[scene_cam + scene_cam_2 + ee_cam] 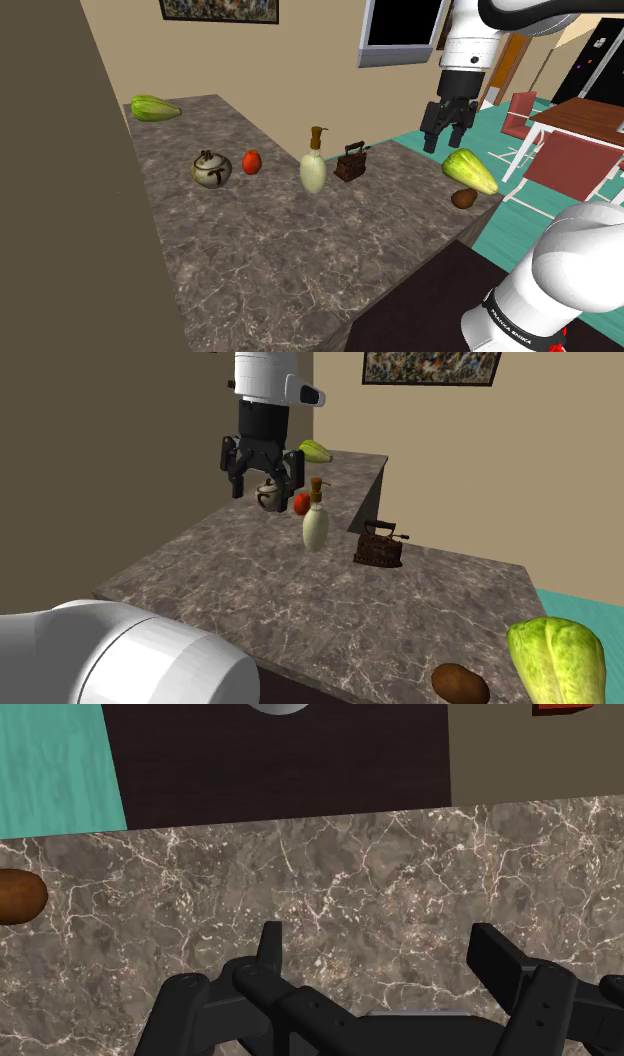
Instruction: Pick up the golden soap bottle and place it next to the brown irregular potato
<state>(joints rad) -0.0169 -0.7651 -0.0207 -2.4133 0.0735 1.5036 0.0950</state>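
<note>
Open, empty claw [447, 128] hanging high; bottle [313, 165] below, off to one side, iron [351, 163] just beside it. Likely risk of tipping tall bottle or clipping iron on skewed descent.

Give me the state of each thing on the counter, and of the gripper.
soap bottle, upright, not held
potato, lying on the counter
old iron, upright
round pot, upright
gripper, jaws open, empty, above the counter
</note>
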